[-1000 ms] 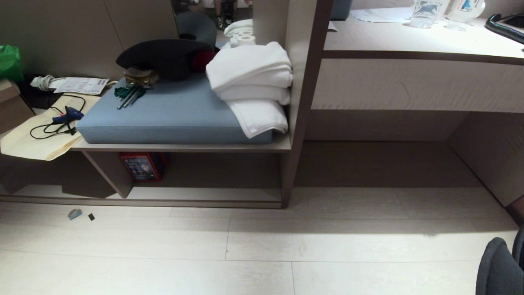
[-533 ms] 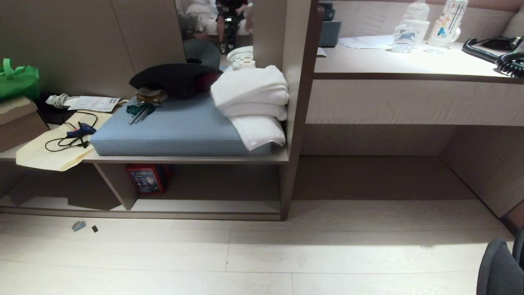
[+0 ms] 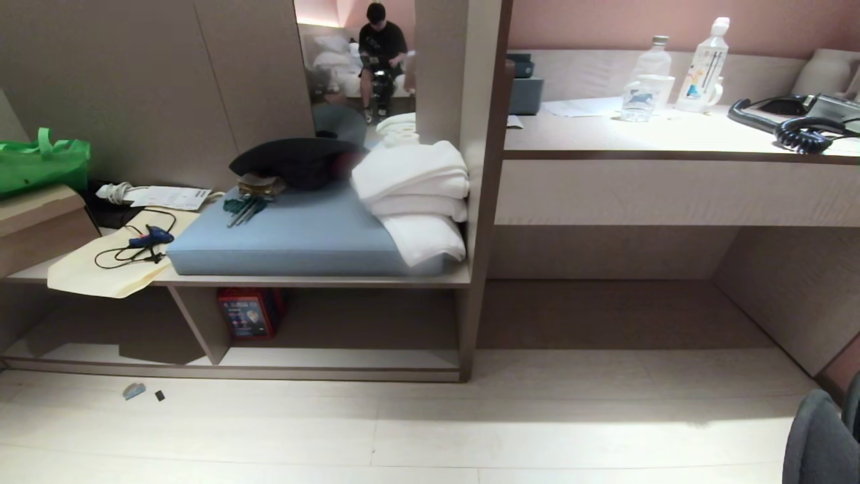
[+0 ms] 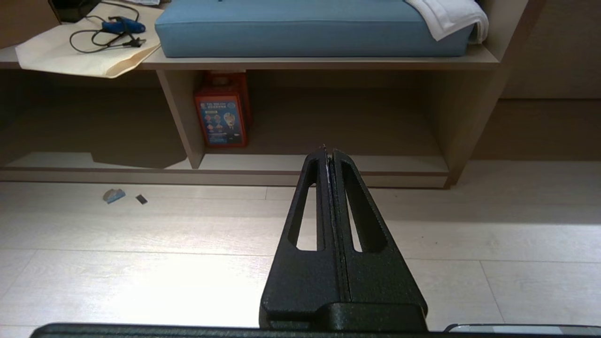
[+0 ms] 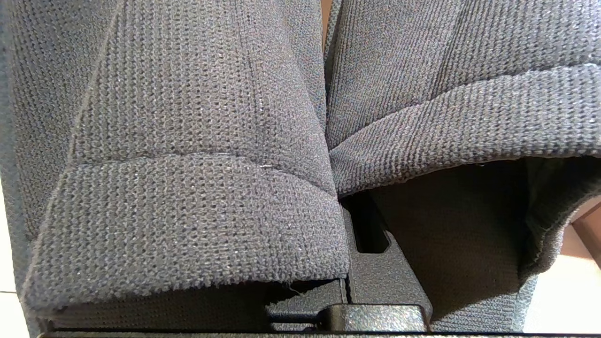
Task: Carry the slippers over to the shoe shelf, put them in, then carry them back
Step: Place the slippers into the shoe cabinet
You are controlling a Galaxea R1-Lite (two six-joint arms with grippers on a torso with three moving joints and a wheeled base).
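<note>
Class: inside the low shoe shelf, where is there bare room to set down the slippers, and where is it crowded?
Bare: the shoe shelf bottom board from the red box to the right upright. Crowded: the blue cushion above, with towels. The right gripper holds the slippers.

The head view looked down and forward at the taupe wood-grain shoe shelf [image 3: 336, 356]; the left wrist view shared it from lower and nearer; dark charcoal knit slippers [image 5: 197, 155] filled the right wrist view.
</note>
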